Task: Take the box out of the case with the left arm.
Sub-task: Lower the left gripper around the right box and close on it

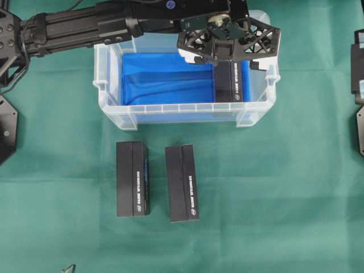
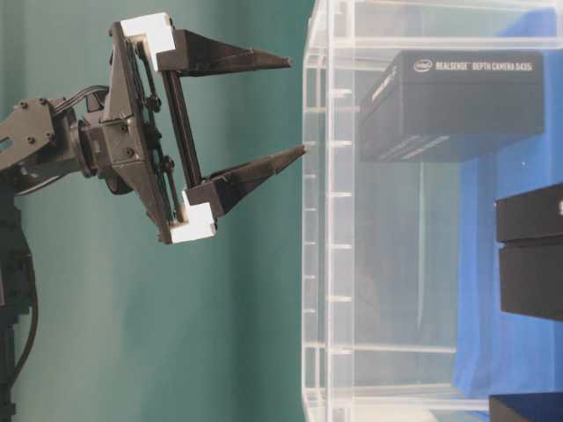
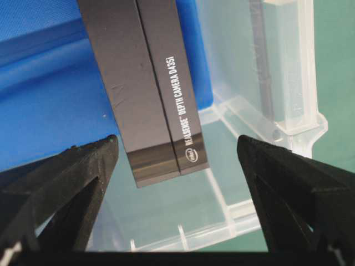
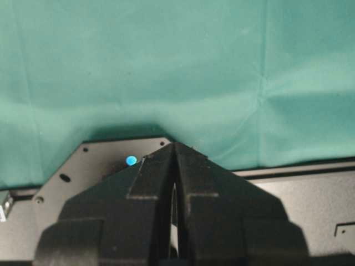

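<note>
case (image 1: 114, 85) of clear plastic is sitting on the green cloth (image 1: 273, 182), its blue lining (image 1: 165, 79) showing through the open top. one black box (image 1: 228, 82) is lying inside it, against the right-hand end in the overhead view, its printed long side facing up. in the left wrist view the same box (image 3: 144, 88) is lying below and between the two spread fingers (image 3: 72, 177), with clear air on both sides of it and nothing touching it.

the left gripper (image 1: 224, 54) is hanging over that end of the case, reaching in from the upper left of the overhead view, jaws standing wide apart and holding nothing. in the table-level view the gripper (image 2: 295, 105) is pointing at the case wall with its tips just short of the rim.

two more black boxes are lying on the cloth in front of the case, one to the left (image 1: 133, 178) and one to the right (image 1: 182, 182), side by side and apart from each other.

the right gripper (image 4: 175, 149) is resting over a black plate (image 4: 100, 160) at the table edge, its jaws pressed together.
</note>
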